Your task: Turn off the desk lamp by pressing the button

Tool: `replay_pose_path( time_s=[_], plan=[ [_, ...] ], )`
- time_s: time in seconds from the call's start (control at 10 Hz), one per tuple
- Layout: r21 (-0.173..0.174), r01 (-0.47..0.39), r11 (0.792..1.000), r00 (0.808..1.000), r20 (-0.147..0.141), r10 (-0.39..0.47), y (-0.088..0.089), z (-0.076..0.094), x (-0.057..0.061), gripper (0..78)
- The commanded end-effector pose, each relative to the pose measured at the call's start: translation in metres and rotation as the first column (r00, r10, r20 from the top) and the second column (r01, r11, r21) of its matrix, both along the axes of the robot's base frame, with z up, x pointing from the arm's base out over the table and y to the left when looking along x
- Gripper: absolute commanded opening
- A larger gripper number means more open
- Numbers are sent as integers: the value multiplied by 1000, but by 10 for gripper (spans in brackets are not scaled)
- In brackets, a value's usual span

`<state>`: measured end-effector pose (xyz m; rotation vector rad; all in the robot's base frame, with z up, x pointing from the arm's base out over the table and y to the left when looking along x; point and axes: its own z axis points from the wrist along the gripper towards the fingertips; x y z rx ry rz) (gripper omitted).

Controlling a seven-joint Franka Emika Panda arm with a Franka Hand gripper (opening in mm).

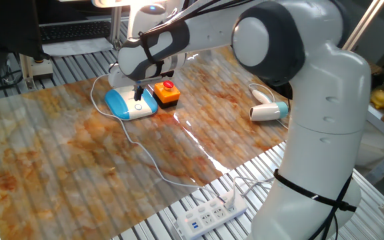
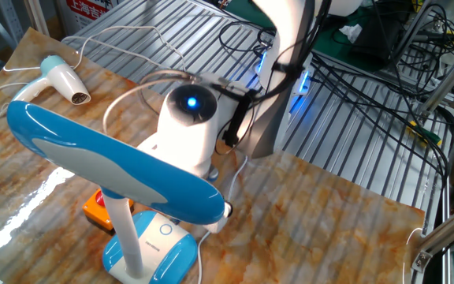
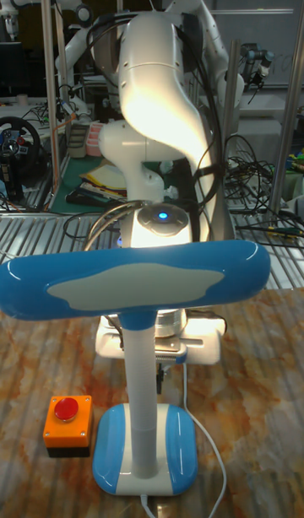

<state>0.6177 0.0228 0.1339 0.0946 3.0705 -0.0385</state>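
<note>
The big white arm [image 1: 272, 40] bends over from the right and reaches far out to the left. Its wrist points straight down. A small blue light glows on top of the wrist. The gripper [image 1: 139, 92] hangs low at the end, with dark fingers [image 1: 137, 88] pointing down. Whether the jaws are apart or together is too small to see

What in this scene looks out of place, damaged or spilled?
Nothing stands out. The desk lamp stands upright, the hair dryer lies on its side on the table, and the orange box sits flat beside the lamp base.
</note>
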Motion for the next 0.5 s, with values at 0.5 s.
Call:
replay_pose_path(
  time_s=[0.5],
  plan=[
    [4,-36,999,999,9,36,-18,-23,23,0]
  ],
)
